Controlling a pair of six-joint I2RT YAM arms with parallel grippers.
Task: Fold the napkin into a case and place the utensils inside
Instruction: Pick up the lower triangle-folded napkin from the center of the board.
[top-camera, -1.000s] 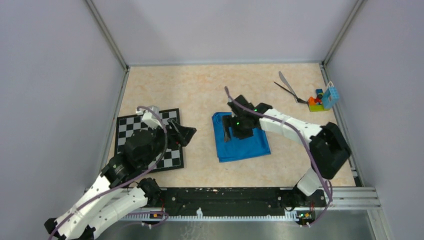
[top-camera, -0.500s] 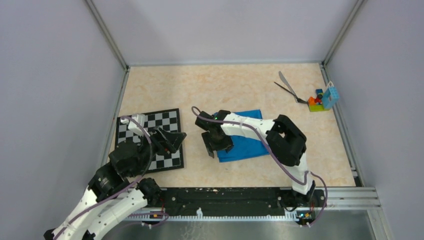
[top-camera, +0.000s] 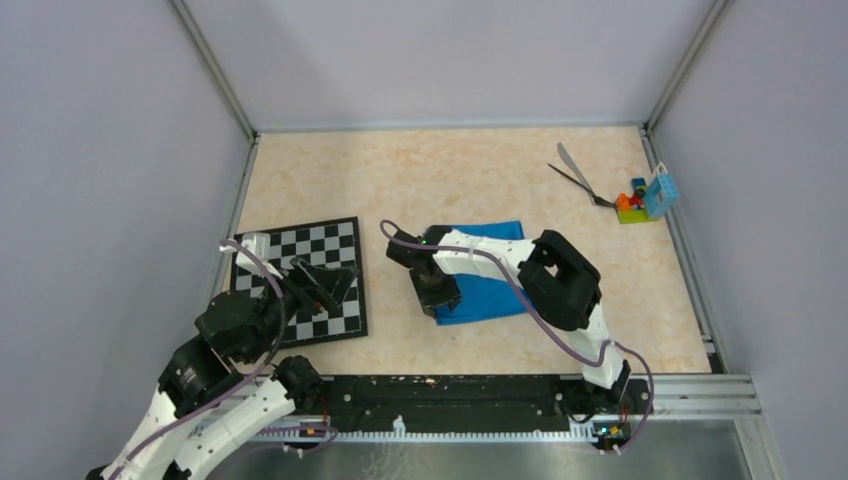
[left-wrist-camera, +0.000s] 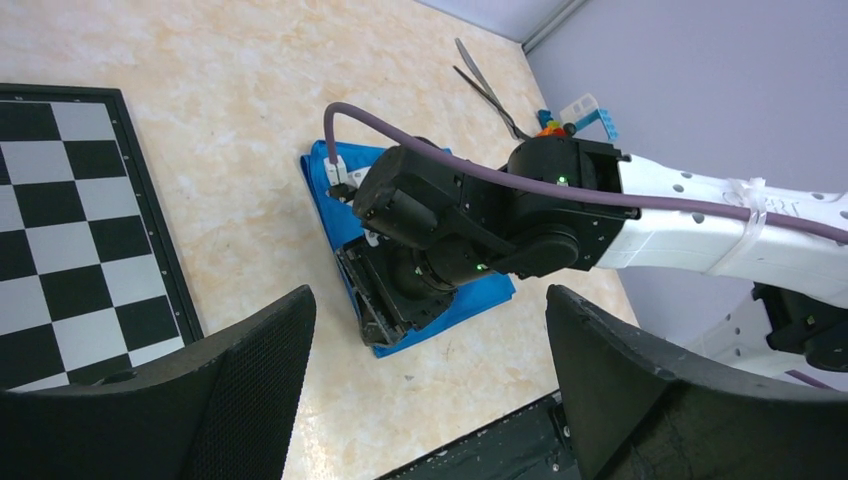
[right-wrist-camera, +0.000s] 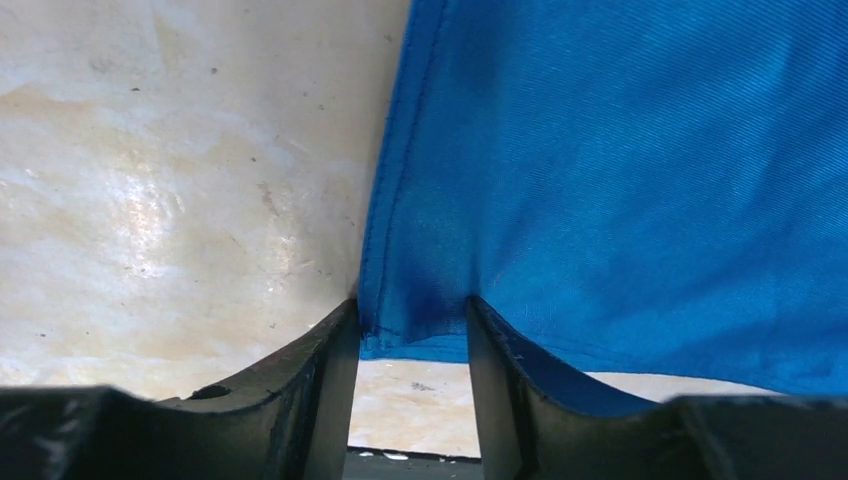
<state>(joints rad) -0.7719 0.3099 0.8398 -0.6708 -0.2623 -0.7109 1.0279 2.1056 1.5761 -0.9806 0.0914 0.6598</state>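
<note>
Right gripper (right-wrist-camera: 410, 312) straddles the napkin's (right-wrist-camera: 620, 170) corner (grasp cannot be told); left gripper (left-wrist-camera: 430, 305), well left of the napkin, gapes empty.

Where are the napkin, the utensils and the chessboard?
napkin (top-camera: 485, 298), top view, bare blue cloth by its near edge
utensils (top-camera: 568, 162), top view, the silver blade
chessboard (top-camera: 330, 240), top view, its far squares

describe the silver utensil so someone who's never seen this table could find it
Go to the far right corner of the table, where colourful toy blocks sit by the wall. Left of them lie two slim utensils angled together toward the blocks. The silver utensil is the paler, wider one with a flat blade, lying behind the thin black one.
</note>
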